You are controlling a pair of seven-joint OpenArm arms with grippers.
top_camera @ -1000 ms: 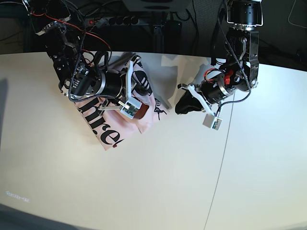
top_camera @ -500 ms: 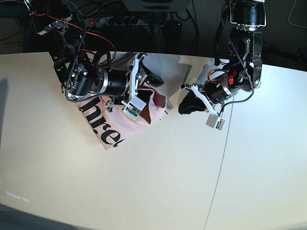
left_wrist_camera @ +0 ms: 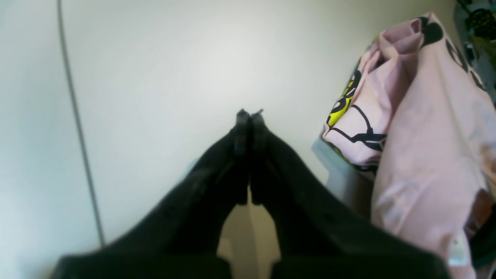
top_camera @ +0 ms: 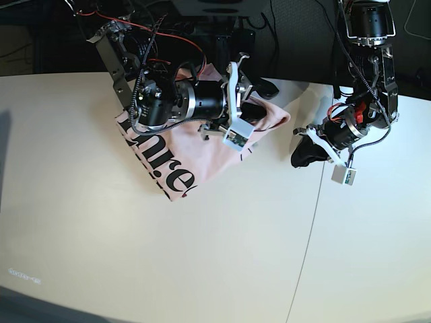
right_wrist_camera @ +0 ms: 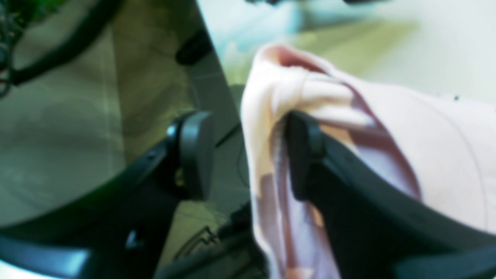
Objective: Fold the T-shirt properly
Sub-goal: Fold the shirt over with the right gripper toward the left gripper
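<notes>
I am running a two-arm rig over a pale table (top_camera: 222, 256), working to fold the T-shirt (top_camera: 178, 158). The pink shirt lies bunched at the table's eleven o'clock area in the base view, black lettering facing up along its lower left edge.

My right gripper (right_wrist_camera: 248, 155) has its fingers spread apart. A fold of pink cloth drapes over the inner face of one finger (right_wrist_camera: 304, 153), while the other pad (right_wrist_camera: 195, 153) stands clear of it. I judge this cloth has just been let go by the opening fingers, after being carried across toward three o'clock.

My left gripper (left_wrist_camera: 250, 116) has its fingers pressed together with nothing between them. It hovers over bare table at the shirt's three o'clock, just beside the crumpled edge. I judge it is moving off to the right, out of the way.
</notes>
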